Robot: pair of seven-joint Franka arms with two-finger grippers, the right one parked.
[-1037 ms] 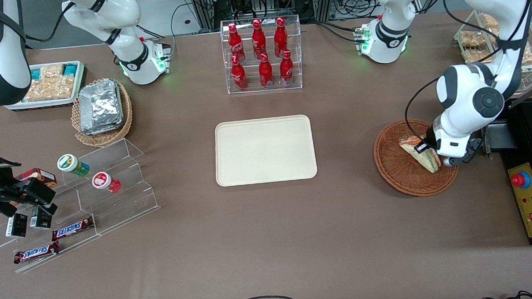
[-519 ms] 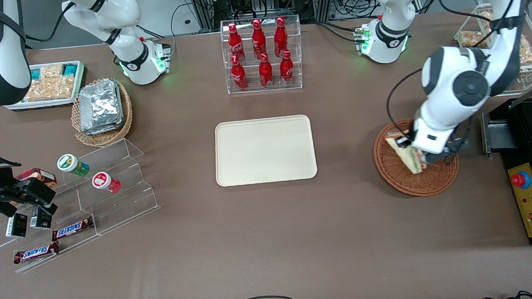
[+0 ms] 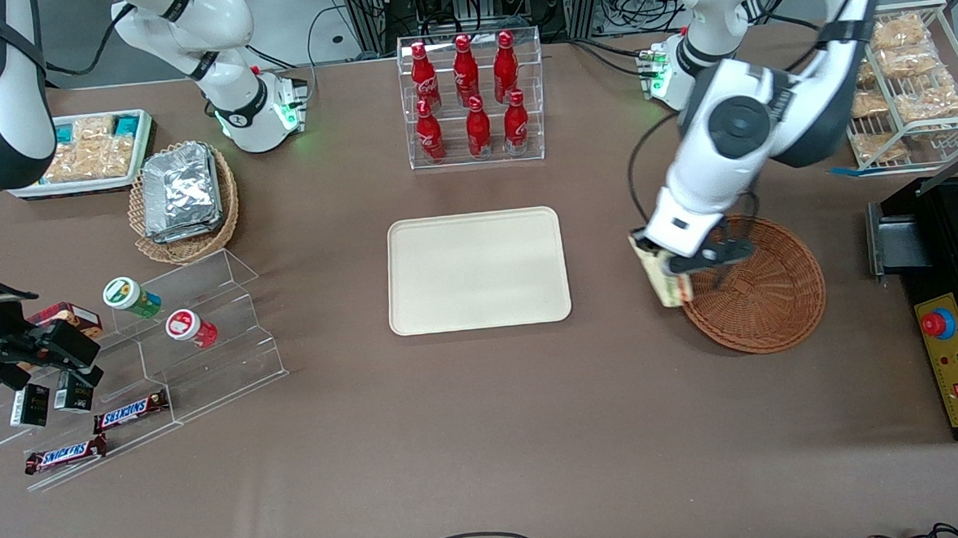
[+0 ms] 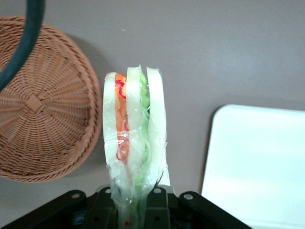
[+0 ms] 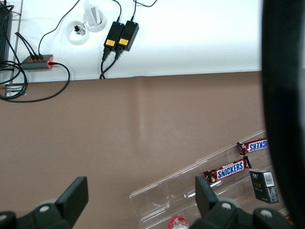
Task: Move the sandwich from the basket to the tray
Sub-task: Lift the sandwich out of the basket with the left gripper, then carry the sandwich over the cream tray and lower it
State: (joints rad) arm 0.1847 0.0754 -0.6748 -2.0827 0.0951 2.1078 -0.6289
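Observation:
My left gripper is shut on the sandwich, a wrapped wedge of pale bread with orange and green filling. It hangs in the air above the bare table, just off the rim of the round brown wicker basket, between basket and tray. In the left wrist view the sandwich stands upright out of the gripper, with the basket on one side and the cream tray on the other. The tray lies flat mid-table with nothing on it.
A clear rack of red bottles stands farther from the front camera than the tray. A wire rack of snack packs and a black control box sit at the working arm's end. An oval basket of foil packs and acrylic steps lie toward the parked arm's end.
The gripper has lifted the sandwich out of the basket and carried it sideways toward the tray, past the basket's rim. The basket now holds nothing.

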